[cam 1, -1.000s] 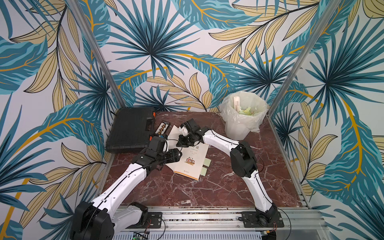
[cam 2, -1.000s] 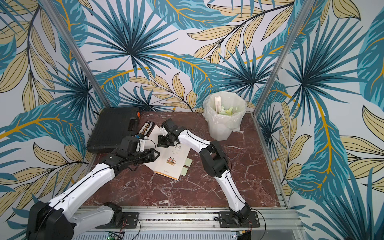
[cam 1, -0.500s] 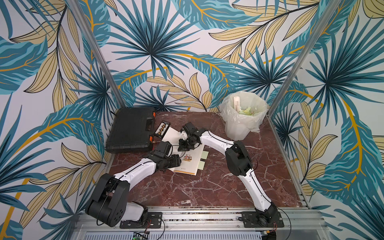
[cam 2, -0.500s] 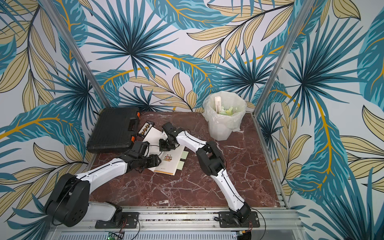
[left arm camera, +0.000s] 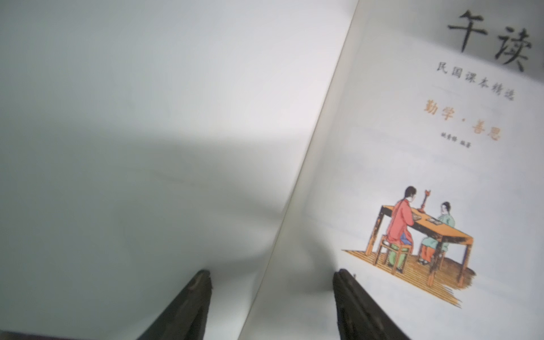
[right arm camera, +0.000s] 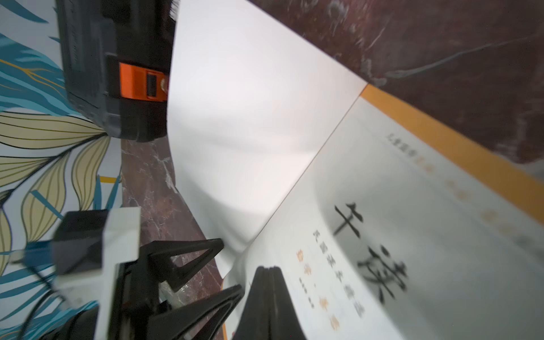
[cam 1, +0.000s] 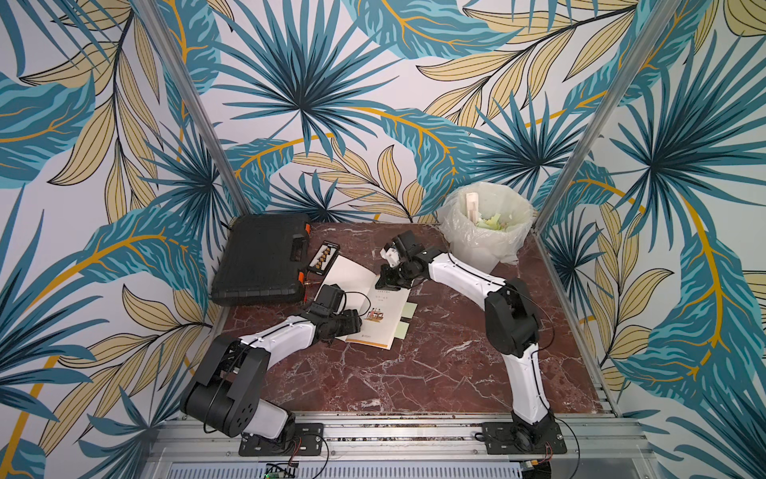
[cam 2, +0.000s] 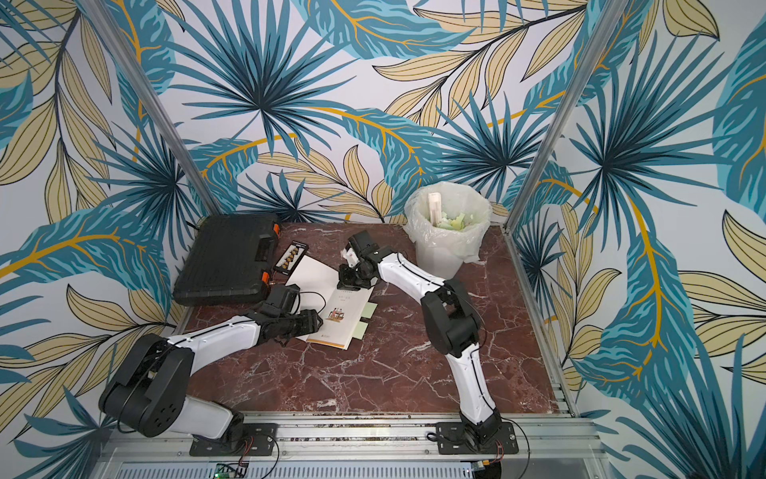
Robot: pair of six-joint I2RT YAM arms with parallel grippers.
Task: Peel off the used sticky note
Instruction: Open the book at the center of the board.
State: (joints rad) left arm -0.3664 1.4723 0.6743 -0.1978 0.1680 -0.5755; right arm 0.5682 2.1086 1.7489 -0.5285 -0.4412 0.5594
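Left pincer point(left arm camera: 272, 273) spread over book point(cam 1: 385, 317); two pale-green sticky notes point(cam 1: 409, 310) protrude.

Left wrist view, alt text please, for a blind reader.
An open book fills the frame: a blank page beside a title page with a drawing of two people at a table. The open left gripper straddles the fold.

You are getting bright, even, sharp top views, posts point(cam 1: 191, 103) leaning at the upper corners, grey shadow darkening the book point(left arm camera: 132, 191) in the left wrist view, blur smearing the right wrist view.
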